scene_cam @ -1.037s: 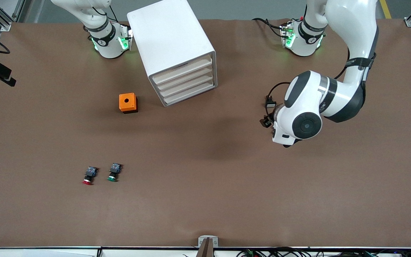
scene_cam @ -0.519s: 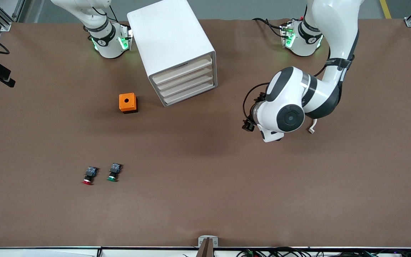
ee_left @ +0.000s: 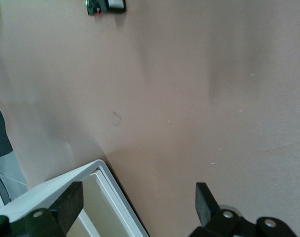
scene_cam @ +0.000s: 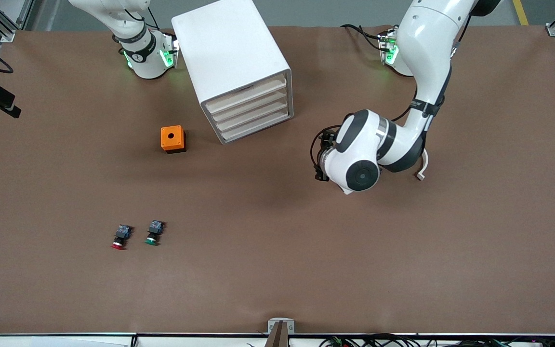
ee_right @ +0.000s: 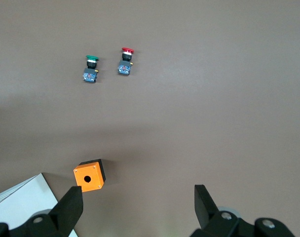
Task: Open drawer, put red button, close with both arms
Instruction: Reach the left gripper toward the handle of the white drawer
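Observation:
The white cabinet stands near the robots' bases, and its four cream drawer fronts are all shut. The red button lies on the table nearer to the camera, beside a green button. Both buttons also show in the right wrist view, the red one and the green one. My left gripper is open and empty, over the table toward the left arm's end of the drawer fronts. The left wrist view shows its open jaws by the cabinet's corner. My right gripper is open and empty, high over the table.
An orange box with a hole sits on the table beside the cabinet, toward the right arm's end. It also shows in the right wrist view. The brown table spreads wide round the buttons.
The left arm has swung toward the cabinet, bringing its gripper closer to the drawer fronts. The buttons, the box and the cabinet have not moved.

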### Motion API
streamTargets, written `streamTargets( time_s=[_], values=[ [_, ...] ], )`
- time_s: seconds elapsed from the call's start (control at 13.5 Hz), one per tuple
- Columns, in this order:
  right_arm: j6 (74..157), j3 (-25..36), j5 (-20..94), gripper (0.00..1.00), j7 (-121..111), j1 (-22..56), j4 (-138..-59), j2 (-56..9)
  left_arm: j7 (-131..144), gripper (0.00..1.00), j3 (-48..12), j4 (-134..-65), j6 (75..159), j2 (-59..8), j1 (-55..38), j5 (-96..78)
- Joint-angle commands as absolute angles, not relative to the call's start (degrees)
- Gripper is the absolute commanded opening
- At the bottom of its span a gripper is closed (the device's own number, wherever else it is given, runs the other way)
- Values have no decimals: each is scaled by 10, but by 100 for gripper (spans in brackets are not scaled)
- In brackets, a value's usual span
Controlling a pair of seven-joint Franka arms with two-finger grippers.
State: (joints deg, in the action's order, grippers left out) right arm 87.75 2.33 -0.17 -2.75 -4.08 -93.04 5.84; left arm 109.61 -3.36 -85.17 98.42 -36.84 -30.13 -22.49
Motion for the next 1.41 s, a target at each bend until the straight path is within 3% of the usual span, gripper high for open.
streamTargets(
  time_s=[0.0,0.81,1.33],
  values=[
    [878,18,-3,100,-23,-47,-947,74,1149,100,-30,-838,984,-383,-308,-251],
    [876,18,-3,100,-28,-51,-916,57,1245,98,-32,-845,953,-440,-308,-515],
    [886,18,-2,100,-28,-54,-912,-39,1326,85,-34,-845,952,-457,-359,-593]
  ],
)
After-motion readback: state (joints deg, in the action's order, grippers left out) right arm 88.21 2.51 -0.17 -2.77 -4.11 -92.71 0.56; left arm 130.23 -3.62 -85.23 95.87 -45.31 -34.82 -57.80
